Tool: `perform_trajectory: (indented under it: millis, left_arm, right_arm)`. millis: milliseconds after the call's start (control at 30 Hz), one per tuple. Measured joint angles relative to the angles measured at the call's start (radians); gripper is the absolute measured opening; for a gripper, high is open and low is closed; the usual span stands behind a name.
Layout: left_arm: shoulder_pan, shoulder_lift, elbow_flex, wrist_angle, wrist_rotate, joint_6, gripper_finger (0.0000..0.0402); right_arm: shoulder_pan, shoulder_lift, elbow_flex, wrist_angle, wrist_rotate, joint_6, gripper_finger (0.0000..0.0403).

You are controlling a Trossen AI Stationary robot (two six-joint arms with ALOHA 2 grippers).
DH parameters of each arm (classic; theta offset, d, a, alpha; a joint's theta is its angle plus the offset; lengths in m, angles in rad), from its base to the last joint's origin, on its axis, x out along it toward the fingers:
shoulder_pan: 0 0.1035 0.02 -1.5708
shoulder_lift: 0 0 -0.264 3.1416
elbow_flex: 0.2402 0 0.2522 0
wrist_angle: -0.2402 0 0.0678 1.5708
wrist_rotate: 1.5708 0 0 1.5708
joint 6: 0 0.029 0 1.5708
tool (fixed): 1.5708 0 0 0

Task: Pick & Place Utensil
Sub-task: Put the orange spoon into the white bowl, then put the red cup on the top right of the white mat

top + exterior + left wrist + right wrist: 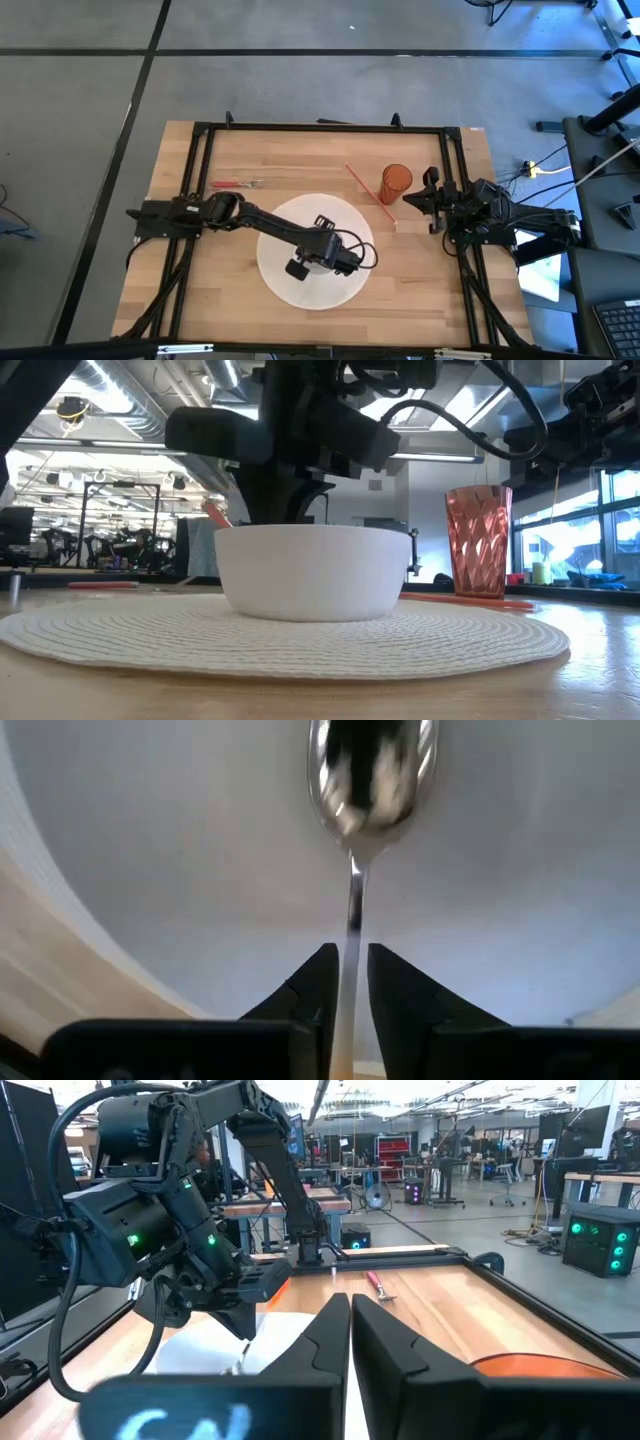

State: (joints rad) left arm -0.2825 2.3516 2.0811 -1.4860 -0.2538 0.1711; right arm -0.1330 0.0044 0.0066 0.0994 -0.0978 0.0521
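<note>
My left gripper reaches over the round white woven placemat and hangs above a white bowl, slightly open around a shiny metal spoon. The spoon's bowl end points down into the white bowl's hollow. From overhead the arm hides the bowl and spoon. My right gripper waits shut near the table's right edge, beside an orange faceted cup that stands upright on the wood. My left gripper's two fingers are parted on either side of the spoon's thin handle. The fingers come from above, pointing down, and lie along the handle. The spoon extends below them over the white bowl's inside; whether its tip touches the bowl I cannot tell.
A red-handled fork lies flat on the wood toward the far left. A thin red stick lies slanted beside the cup. A black frame rims the table. Bare wood shows along the near edge.
</note>
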Motion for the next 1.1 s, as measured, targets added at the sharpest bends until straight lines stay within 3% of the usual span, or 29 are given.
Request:
perform_trajectory:
  millis: [367,533,633,733,900,1100]
  left_arm:
    - [0.001,-0.03,0.068,-0.088,-0.114,-0.076,0.0063]
    - [-0.002,-0.195,0.068,-0.073,-0.088,-0.172,0.0043]
    - [-0.004,-0.318,-0.001,-0.023,-0.083,-0.221,0.0025]
    - [-0.006,-0.488,-0.182,0.157,-0.068,-0.185,0.0006]
    - [0.022,-0.851,-0.669,0.684,0.045,-0.136,0.0003]
    - [0.099,-1.27,-1.263,1.247,0.028,-0.28,0.0002]
  right_arm:
    - [0.0,0.0,0.0,0.0,0.0,0.0,0.0016]
    - [0.0,0.0,0.0,-0.001,-0.002,0.0,0.0016]
    - [0.0,0.0,0.0,-0.001,-0.018,0.0,0.0016]
    - [0.0,0.0,0.0,0.0,-0.029,0.0,0.0016]
    - [0.0,0.0,0.0,0.0,-0.035,0.0,0.0016]
    - [0.0,0.0,0.0,0.0,-0.035,0.0,0.0016]
